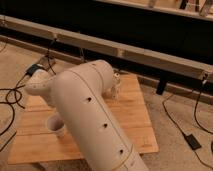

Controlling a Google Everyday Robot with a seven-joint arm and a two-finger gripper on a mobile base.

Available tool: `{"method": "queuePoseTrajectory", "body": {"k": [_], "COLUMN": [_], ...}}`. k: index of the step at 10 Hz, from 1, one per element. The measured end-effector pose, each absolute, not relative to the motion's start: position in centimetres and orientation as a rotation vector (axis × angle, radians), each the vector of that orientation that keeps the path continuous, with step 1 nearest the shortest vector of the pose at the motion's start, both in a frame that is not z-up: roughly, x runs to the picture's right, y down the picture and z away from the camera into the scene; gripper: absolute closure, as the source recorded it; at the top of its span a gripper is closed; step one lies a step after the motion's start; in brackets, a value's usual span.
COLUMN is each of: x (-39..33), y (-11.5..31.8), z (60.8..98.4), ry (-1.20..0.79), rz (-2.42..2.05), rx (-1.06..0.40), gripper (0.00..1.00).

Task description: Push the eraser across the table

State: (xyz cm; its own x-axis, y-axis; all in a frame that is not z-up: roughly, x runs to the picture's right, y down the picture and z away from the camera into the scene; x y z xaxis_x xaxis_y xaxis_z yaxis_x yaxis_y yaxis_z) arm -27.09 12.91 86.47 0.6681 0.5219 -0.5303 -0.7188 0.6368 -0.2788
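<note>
The wooden plank table (135, 120) lies low in the middle of the camera view. My thick white arm (90, 115) runs from the bottom edge up over it, bends, and ends in a rounded joint (39, 84) at the left. It covers much of the tabletop. The eraser is hidden or out of view. My gripper does not show either; it lies somewhere behind or past the arm. A whitish upright block (116, 85) stands on the far part of the table, just right of the arm's bend.
A pale cup (55, 125) stands on the table's left half, partly under the arm. Black cables (12, 97) and a small dark box (34, 68) lie on the floor at the left. A long dark bench (125, 50) runs behind the table. Another cable with an adapter (191, 141) lies at the right.
</note>
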Motion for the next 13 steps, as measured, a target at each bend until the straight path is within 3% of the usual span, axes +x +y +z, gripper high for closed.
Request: {"method": "queuePoseTrajectory", "body": {"k": [6, 13], "x": [-31.4, -31.3], "y": [15.0, 17.1], "z": [84.8, 85.3], "ry": [0.372, 0.421], "rz": [0.644, 0.567], "rx": [-0.543, -0.557], "gripper": [0.35, 0.35]}}
